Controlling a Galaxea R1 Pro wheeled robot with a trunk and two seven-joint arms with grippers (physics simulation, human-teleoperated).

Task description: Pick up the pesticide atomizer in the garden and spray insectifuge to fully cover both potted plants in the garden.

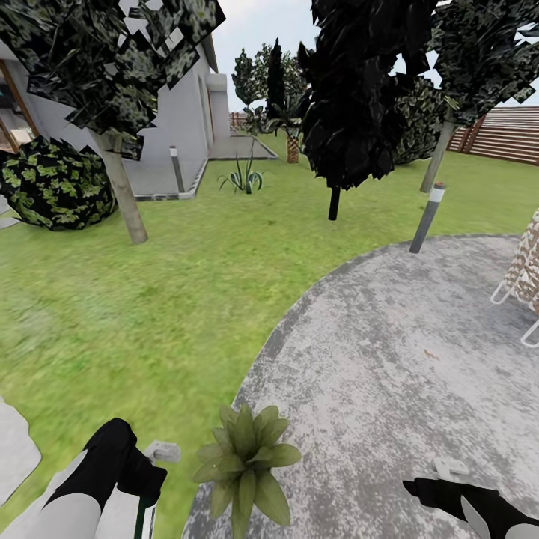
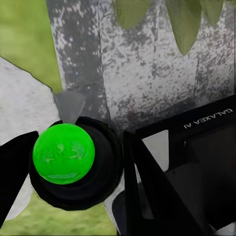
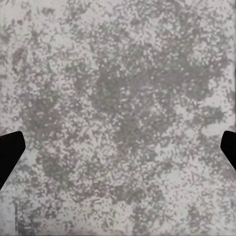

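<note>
Lawn [image 1: 150,299] fills the garden's left side, and the round grey patio [image 1: 404,337] curves in from the right. One potted plant [image 1: 245,458] sits low at the patio's near edge, between the two arms. The left pincer [image 1: 147,479] is closed around the pesticide atomizer [image 1: 144,516], its top a bright green ball. To spray well, I would judge the nozzle should face the rosette and sweep across all the leaves. The right pincer [image 1: 449,479] hangs over bare paving with its fingers spread wide, holding nothing. Farther off stand a dark tree [image 1: 344,97], a bollard lamp [image 1: 428,217], a spiky plant [image 1: 241,178] and a lawn chair [image 1: 524,277]; none blocks the spray.
</note>
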